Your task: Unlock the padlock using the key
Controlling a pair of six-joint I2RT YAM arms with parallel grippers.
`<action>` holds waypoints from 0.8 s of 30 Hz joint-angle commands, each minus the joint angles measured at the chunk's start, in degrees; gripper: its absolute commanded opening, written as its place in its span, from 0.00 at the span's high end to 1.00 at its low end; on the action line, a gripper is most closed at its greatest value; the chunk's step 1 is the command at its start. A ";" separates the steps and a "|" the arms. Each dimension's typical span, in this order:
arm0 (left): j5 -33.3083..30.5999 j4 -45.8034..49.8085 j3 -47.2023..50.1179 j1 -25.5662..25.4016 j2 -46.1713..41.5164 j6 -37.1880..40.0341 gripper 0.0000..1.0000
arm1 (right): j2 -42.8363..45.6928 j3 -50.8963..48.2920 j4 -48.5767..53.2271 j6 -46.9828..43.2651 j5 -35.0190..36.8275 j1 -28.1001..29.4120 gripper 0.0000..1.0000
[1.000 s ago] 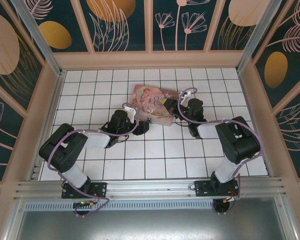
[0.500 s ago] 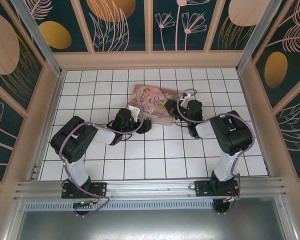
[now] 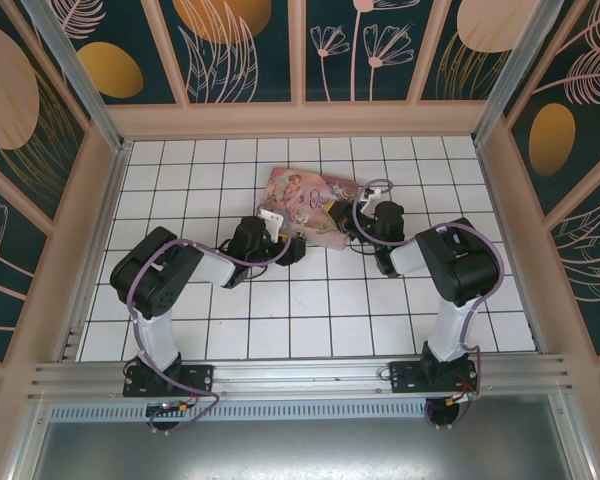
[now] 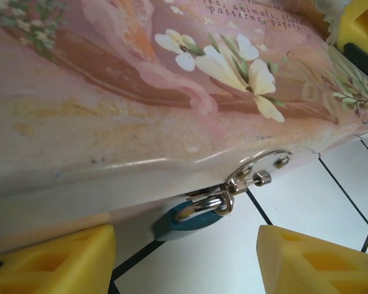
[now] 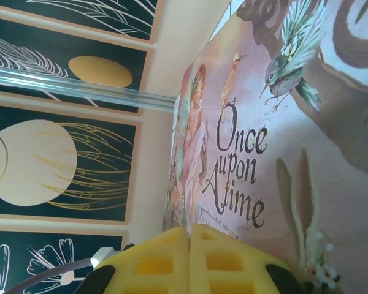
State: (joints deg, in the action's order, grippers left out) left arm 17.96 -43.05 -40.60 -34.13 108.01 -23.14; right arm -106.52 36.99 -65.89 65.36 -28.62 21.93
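1. Top external: over the last second the left arm had folded its elbow in from 8 o'clock. That carried the left gripper [image 3: 286,247] up to the 7 o'clock corner of the tin box [image 3: 302,200]. The right arm had tucked in likewise, with the right gripper [image 3: 343,214] at the box's 3 o'clock edge. I judged the approach nearly over and the unlocking not begun.
2. Left wrist: the padlock [image 4: 185,222] hung at 6 o'clock below the silver hasp [image 4: 257,171] on the tin's lower rim, just over the white tiles [image 4: 306,202]. It had a small bluish-grey body and a thin bright shackle through the hasp ring. The left gripper's yellow fingers [image 4: 49,263] stood apart at 8 and 4 o'clock, released, straddling the padlock without touching it.
3. Right wrist: the right gripper's fingers were clenched pad to pad at 6 o'clock, below the lid's "Once upon a time" lettering. Whether anything thin was nipped between them I could not tell.
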 commanded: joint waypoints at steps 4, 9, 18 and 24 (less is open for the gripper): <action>2.53 -1.78 -2.94 -0.16 1.46 1.09 0.38 | -0.64 -0.30 -3.42 0.65 -1.19 -0.51 1.00; 3.35 -1.67 -3.71 -0.26 2.67 1.03 0.38 | -0.68 -0.39 -3.47 0.65 -1.29 -0.49 1.00; 4.08 -1.91 -4.91 -0.75 4.49 0.79 0.38 | -1.04 -0.97 -3.63 0.61 -1.11 -0.41 1.00; 5.13 -2.22 -5.71 -1.12 4.86 0.02 0.38 | -1.35 -1.24 -3.72 0.65 -1.01 -0.40 1.00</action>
State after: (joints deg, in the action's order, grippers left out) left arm 21.23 -43.31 -44.58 -34.81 111.68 -23.18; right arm -106.94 36.60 -67.16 65.56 -28.62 21.82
